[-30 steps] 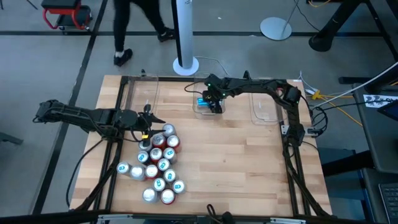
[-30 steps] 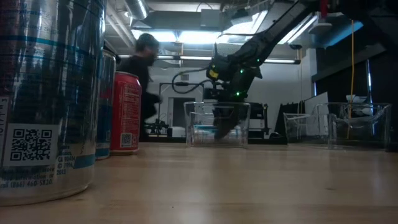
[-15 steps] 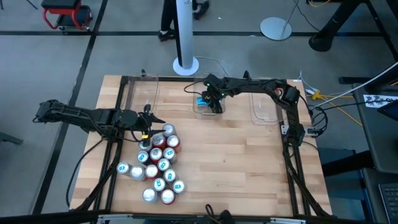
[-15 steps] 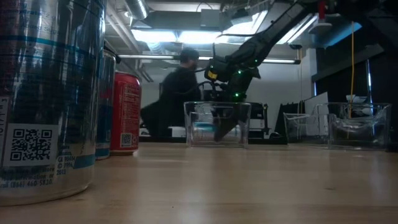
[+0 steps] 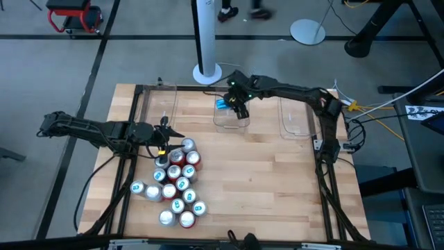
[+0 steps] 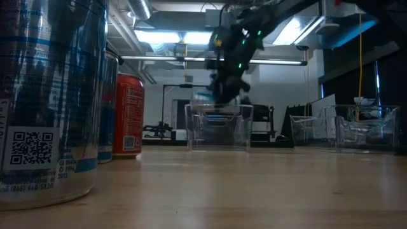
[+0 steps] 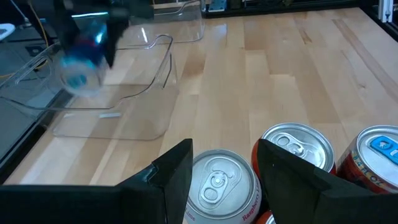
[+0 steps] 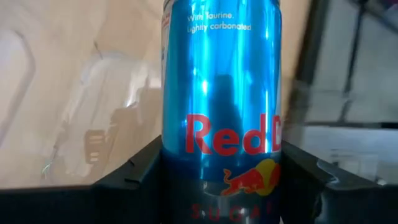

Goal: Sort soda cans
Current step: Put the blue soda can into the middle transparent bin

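Note:
My right gripper (image 5: 238,105) hangs above the middle clear bin (image 5: 232,121) at the table's far edge, shut on a blue Red Bull can (image 5: 222,104). The low view shows that gripper (image 6: 227,60) well above the bin (image 6: 219,127). My left gripper (image 5: 165,139) is open at the far end of a cluster of several red and silver cans (image 5: 177,180) standing on the table's left half. In the left wrist view its fingers stand either side of a silver-topped can (image 7: 217,180); whether they touch it I cannot tell. My right gripper pinches the blue can between its two fingers, one on each side of the wall of the can's lower part (image 8: 221,186). The fingers come steeply down from the table's right and close on the can's sides. The can sticks out past the fingertips toward the left, lifted clear above the bin.
Two more clear bins stand at the far edge, one on the left (image 5: 158,104) and one on the right (image 5: 295,121). A tall can (image 6: 44,95) and a red can (image 6: 129,114) stand close to the low camera. Bare wood shows across the table's middle and right.
My right gripper has risen out of the middle bin with the blue can still between its fingers, and has shifted a little toward the far edge. The can now hangs clear above the bin's rim. A person has walked across the room behind the table.

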Controlling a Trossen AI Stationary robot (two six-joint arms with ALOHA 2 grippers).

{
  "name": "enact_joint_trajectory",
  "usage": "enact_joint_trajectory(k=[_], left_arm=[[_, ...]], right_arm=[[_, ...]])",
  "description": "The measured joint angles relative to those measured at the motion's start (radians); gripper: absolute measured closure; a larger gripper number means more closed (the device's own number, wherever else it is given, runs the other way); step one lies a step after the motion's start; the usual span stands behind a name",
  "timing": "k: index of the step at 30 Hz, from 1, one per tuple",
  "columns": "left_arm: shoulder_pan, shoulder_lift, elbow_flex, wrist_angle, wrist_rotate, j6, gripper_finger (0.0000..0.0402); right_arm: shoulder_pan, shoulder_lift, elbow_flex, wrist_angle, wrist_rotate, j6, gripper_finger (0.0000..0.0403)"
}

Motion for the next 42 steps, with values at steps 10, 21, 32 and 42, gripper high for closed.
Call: enact_joint_trajectory(k=[10,21,32,42], left_arm=[[0.0,0.0,0.0,0.027,0.0,0.005,0.0231],[-0.001,0.014,-0.07,0.193,0.02,0.021,0.0231],[0.0,0.141,-0.082,0.465,0.02,0.096,0.0201],[0.003,0.393,-0.012,0.74,0.02,0.186,0.013]], right_arm=[[0.131,-0.185,-0.002,-0.097,0.071,-0.034,0.0187],[0.422,-0.359,-0.249,-0.106,0.38,0.058,0.0187],[0.633,-0.522,-0.78,0.477,0.518,0.282,0.0187],[0.571,-0.411,-1.117,1.602,0.295,0.117,0.0187]])
